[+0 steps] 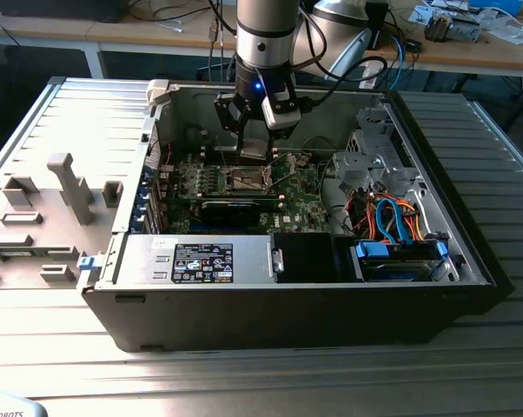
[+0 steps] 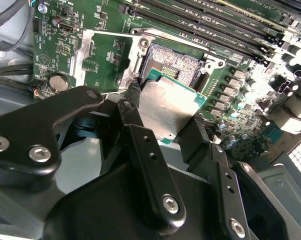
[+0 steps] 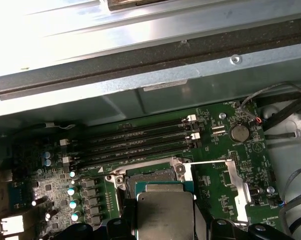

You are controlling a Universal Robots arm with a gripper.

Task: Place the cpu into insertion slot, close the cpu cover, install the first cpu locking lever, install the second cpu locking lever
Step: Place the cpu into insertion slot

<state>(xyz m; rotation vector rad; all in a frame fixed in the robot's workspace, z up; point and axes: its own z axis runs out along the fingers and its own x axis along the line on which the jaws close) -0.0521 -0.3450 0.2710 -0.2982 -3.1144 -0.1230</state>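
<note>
Jaws are clamped on the cpu (image 2: 168, 107) by two opposite edges, holding it just above the insertion slot (image 2: 176, 61), not seated yet. The cpu cover (image 2: 81, 59) is flipped open right beside the slot. In the exterior view the arm (image 1: 263, 35) hangs at 12 o'clock of the slot, with the cabled drive bay (image 1: 392, 226) at 3 o'clock of the green motherboard (image 1: 307, 198).

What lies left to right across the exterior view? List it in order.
Grey fixture blocks → gripper holding the cpu → silver drive cage → black case's right wall.
</note>
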